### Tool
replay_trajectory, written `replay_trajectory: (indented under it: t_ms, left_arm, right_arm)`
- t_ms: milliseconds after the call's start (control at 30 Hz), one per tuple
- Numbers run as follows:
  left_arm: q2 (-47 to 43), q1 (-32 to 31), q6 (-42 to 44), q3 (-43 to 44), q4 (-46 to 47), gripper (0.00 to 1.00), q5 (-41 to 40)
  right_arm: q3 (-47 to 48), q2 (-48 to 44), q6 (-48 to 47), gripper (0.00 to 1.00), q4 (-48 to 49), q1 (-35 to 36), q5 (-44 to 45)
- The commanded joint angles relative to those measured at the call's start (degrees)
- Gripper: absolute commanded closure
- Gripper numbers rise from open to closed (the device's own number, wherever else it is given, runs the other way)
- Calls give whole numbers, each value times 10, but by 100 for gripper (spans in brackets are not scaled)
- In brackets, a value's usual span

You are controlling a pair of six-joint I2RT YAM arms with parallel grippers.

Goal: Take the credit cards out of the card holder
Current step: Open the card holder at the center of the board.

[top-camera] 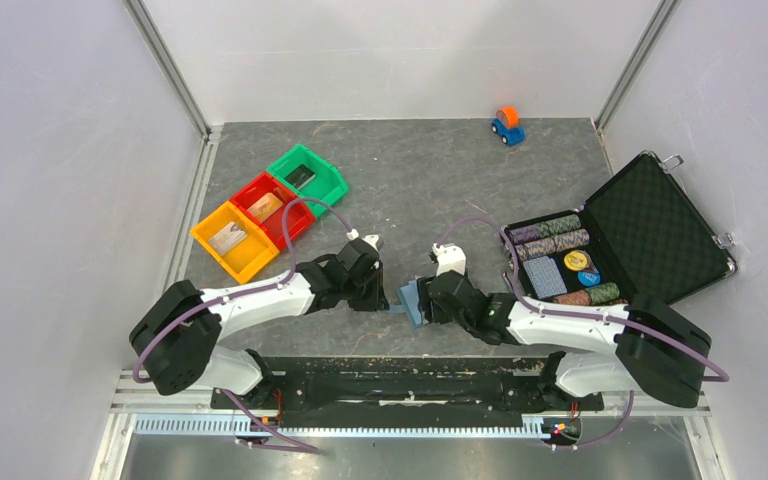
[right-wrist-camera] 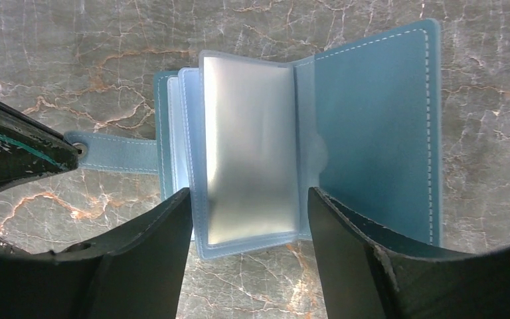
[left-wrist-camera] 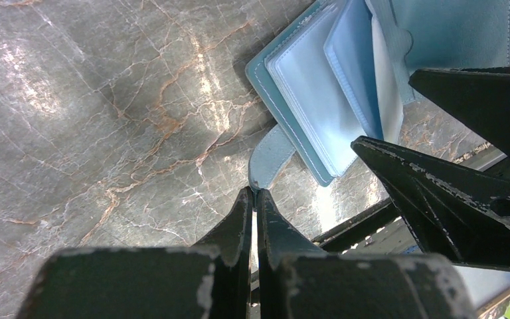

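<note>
The slate-blue card holder [top-camera: 410,301] lies open on the table between the two arms, its clear sleeves fanned out [left-wrist-camera: 319,100]. My left gripper [left-wrist-camera: 255,193] is shut on the tip of its closure strap [left-wrist-camera: 269,156]. The right gripper [right-wrist-camera: 249,196] is open, with one finger [right-wrist-camera: 159,246] on each side of the top sleeve. No credit card can be made out inside that sleeve. The holder's right-hand cover [right-wrist-camera: 372,119] is tilted up off the table. In the top view both gripper tips meet at the holder, the left gripper [top-camera: 385,296] on its left and the right gripper [top-camera: 438,300] over it.
Yellow [top-camera: 232,240], red [top-camera: 272,207] and green [top-camera: 308,177] bins stand at the back left, a flat card-like item in each. An open black case [top-camera: 620,240] with poker chips is on the right. A small toy car [top-camera: 507,125] sits at the back.
</note>
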Motion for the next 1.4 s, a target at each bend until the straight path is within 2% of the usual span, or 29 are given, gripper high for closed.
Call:
replay_trajectory:
  t_ms: [0, 67, 200, 433, 667, 1367]
  left_arm:
    - [-5, 5, 27, 3, 3, 98, -6]
    - [-6, 5, 28, 2, 2, 98, -6]
    - [-8, 5, 27, -1, 3, 98, -6]
    - [-11, 6, 26, -3, 3, 98, -6]
    - [-13, 6, 26, -5, 1, 98, -7]
    - [-23, 15, 38, 3, -22, 98, -22]
  right_arm:
    - [11, -16, 3, 33, -18, 1, 28]
    - [11, -21, 2, 33, -19, 1, 31]
    - [12, -29, 0, 40, -21, 1, 34]
    - [14, -41, 2, 44, -31, 1, 43]
    - [21, -59, 0, 45, -59, 1, 71]
    - [17, -91, -7, 52, -77, -8, 79]
